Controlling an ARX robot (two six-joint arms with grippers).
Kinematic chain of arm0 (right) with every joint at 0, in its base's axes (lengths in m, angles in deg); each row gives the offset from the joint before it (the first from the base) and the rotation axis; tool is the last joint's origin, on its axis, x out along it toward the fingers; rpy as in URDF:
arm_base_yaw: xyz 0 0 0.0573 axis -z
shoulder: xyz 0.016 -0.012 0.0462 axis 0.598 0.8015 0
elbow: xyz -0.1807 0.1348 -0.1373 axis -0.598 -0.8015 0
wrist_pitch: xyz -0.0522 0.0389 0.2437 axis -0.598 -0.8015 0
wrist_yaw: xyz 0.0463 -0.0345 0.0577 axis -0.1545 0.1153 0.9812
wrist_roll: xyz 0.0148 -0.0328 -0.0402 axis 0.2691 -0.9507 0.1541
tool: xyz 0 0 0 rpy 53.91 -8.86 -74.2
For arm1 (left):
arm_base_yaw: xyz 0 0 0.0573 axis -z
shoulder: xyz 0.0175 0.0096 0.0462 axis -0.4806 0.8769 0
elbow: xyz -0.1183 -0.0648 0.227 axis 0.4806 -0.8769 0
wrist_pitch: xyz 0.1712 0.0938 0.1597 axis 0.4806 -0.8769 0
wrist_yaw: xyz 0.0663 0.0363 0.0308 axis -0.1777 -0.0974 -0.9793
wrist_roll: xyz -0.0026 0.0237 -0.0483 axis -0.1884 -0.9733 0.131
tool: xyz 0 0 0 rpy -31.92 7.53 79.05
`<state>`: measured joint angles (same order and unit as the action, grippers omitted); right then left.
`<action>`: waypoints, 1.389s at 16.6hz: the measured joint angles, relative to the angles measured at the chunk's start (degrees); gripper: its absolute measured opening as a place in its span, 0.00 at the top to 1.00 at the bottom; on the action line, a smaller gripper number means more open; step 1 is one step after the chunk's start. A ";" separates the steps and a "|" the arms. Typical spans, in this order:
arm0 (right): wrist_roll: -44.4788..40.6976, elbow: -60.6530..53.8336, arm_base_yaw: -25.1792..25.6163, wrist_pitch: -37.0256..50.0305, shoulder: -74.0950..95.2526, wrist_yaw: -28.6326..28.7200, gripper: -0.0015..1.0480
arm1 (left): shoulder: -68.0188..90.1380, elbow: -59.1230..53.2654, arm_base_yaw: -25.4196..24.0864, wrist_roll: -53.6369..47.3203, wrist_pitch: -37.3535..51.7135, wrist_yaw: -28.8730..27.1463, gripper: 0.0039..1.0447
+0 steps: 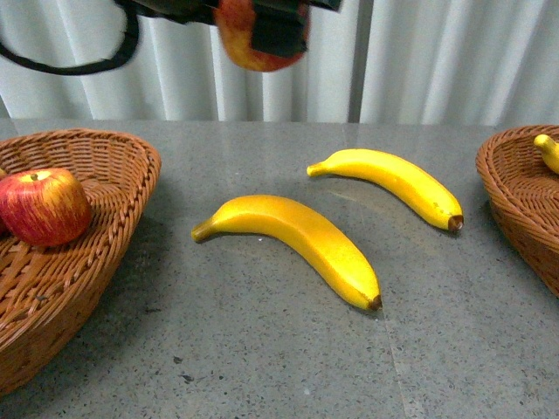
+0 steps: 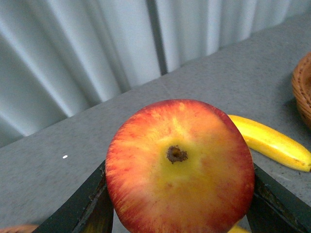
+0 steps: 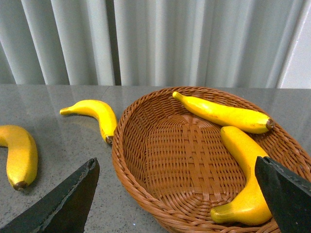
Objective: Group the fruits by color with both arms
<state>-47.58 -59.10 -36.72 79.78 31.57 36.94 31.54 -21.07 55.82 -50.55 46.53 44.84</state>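
Filling the left wrist view, a red-and-yellow held apple (image 2: pixel 179 160) sits clamped between the two black fingers of the left tool (image 2: pixel 180 189), its brown blossom end facing the lens. In the front view this apple hangs high in the air over the far side of the desk (image 1: pixel 262 349), in front of the pale curtain (image 1: pixel 437 61), touching nothing but the tool.

The right tool (image 3: pixel 176 167) has its fingers wide apart and holds nothing. It hovers over the right basket (image 3: pixel 119 141), which stands at the desk's right edge and has two bananas lying inside, one across the far wall (image 3: pixel 223 114) and one along the side (image 3: pixel 245 179).

Out on the bare middle of the desk lie two more: the near banana (image 1: pixel 297 236) and, just beyond it toward the right edge, the far banana (image 1: pixel 393 183). They are apart from each other and from both baskets. At the near-left corner the left basket (image 1: pixel 131 148) holds one resting apple (image 1: pixel 42 205).

The step in hand looks like carrying the lifted apple to the red side. Next, the left arm needs to swing toward the left edge, come down over the open weave beside the resting apple without striking it, then part its fingers. The right tool seems free to go for the far banana, the closer of the two.
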 joint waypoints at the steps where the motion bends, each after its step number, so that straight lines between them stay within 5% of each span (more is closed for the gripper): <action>1: 0.00 0.00 0.00 0.02 0.00 0.00 0.06 | -1.68 -1.29 -0.26 0.46 -0.09 -0.66 0.37; 8: 0.00 0.00 0.00 0.00 0.00 0.00 0.06 | -20.98 -16.46 -2.86 5.29 -0.52 -5.73 0.37; 14: 0.00 0.00 0.00 0.04 0.00 0.00 0.06 | -32.72 -32.65 -14.21 13.77 -1.14 -7.61 0.37; 17: 0.00 0.00 0.00 0.00 0.00 0.00 0.06 | -34.77 -36.65 -12.48 15.91 -2.86 -8.63 0.37; 18: 0.00 0.00 0.00 0.00 0.00 0.00 0.06 | -35.69 -36.65 -12.13 16.68 -2.89 -8.85 0.33; 20: 0.00 0.00 0.00 -0.02 0.00 0.00 0.06 | -37.97 -36.65 -12.22 16.81 -3.39 -9.73 0.09; 23: 0.00 0.00 0.00 0.00 0.00 0.00 0.06 | -41.99 -36.52 -12.37 16.70 -4.90 -9.90 0.06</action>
<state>-47.58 -59.10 -36.72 79.78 31.57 36.94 -10.44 -57.60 43.45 -33.85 41.63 34.94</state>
